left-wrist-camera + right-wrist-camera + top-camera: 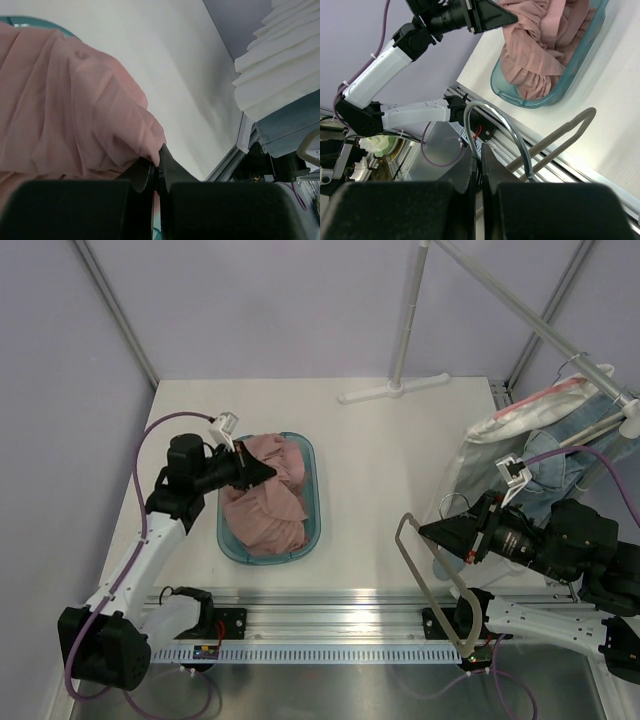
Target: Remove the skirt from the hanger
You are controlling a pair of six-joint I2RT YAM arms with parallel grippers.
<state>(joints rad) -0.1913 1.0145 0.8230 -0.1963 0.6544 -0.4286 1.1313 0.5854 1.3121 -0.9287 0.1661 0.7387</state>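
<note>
The skirt (268,495), pink and crumpled, lies in a heap inside a shallow teal tub (312,530) on the white table (390,470), at about 9 o'clock from the table's middle. It is off the hanger (424,585) and well apart from it.

The left gripper (268,472) reaches in from the tub's 9 o'clock side and sits over the upper part of the heap. In the left wrist view its jaws are pressed together at the tips (157,162), with the skirt (75,110) bunched against them. I cannot tell whether a fold is caught between them.

The right gripper (425,531) is at about 4 o'clock, pointing towards 9 o'clock. Its jaws are closed narrow on the upper end of the bare grey hanger. The hanger slants down towards 5 o'clock, with its lower end at the metal rail (340,625) along the near edge. In the right wrist view the thin curved wire of the hanger (560,135) passes right at the closed tips (480,156).

At 2 o'clock, pale and blue clothes (545,455) hang from a slanted rail. The foot of a white stand (395,390) rests on the table at 12 o'clock.
</note>
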